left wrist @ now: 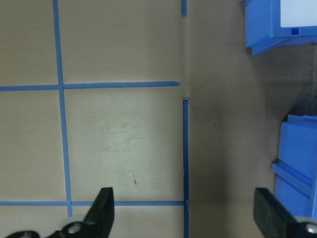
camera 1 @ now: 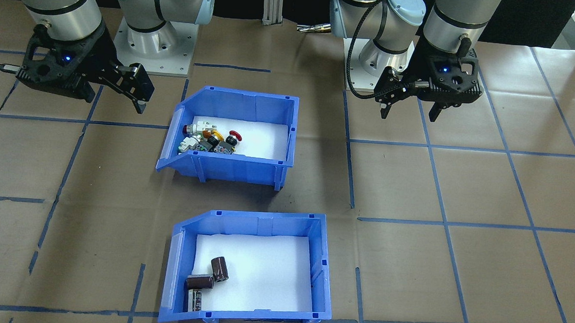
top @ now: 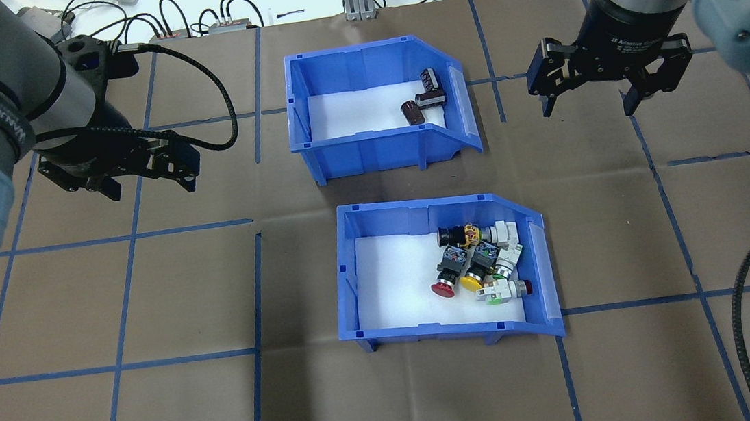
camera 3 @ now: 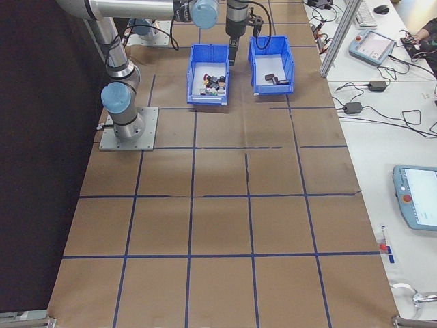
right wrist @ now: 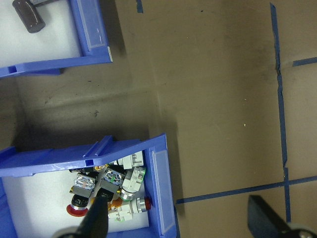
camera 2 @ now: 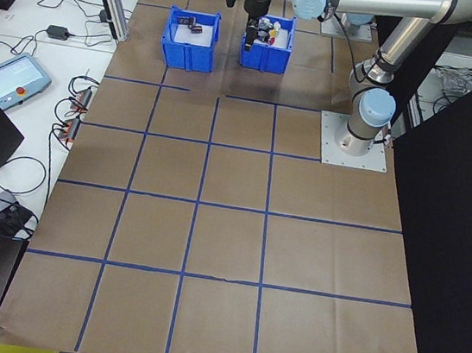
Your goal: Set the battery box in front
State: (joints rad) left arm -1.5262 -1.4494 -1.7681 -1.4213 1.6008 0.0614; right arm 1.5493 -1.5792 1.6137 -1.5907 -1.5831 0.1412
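The battery box (top: 376, 111), with dark cylindrical cells (top: 423, 99) lying on its white floor, is seen on the counter (top: 159, 396) on the far side from the robot. The switch bin (top: 446, 269) is set just beside it, nearer the robot. The left hand (top: 152, 184) is held above bare counter with fingers spread apart, gripping nothing. The right hand (top: 588, 104) is likewise spread wide and empty, well apart from both bins.

Blue bin (top: 353, 267) of push-button switches (top: 480, 262)
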